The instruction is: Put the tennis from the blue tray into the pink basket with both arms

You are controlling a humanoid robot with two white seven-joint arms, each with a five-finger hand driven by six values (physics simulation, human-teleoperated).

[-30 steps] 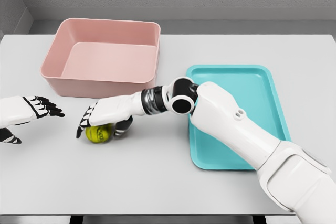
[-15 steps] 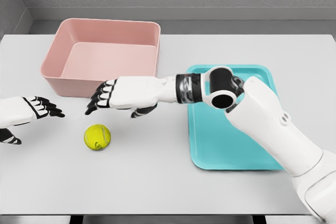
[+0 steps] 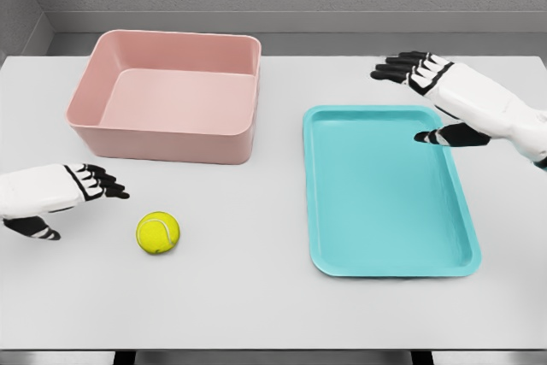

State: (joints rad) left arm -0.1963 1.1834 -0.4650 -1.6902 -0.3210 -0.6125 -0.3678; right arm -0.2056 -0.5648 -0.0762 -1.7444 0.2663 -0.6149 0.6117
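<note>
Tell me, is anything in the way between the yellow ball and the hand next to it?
No. Only bare table lies between the left hand and the tennis ball. Towards the pink basket, only the basket's own front wall rises.

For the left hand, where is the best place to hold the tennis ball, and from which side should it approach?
The tennis ball lies free on the table, nothing touching it. Being round, it has no preferred part; probably best to wrap the fingers around its widest middle. The left hand, open, is just to its left and slightly farther back, so coming from that side, or from above, looks shortest.
</note>
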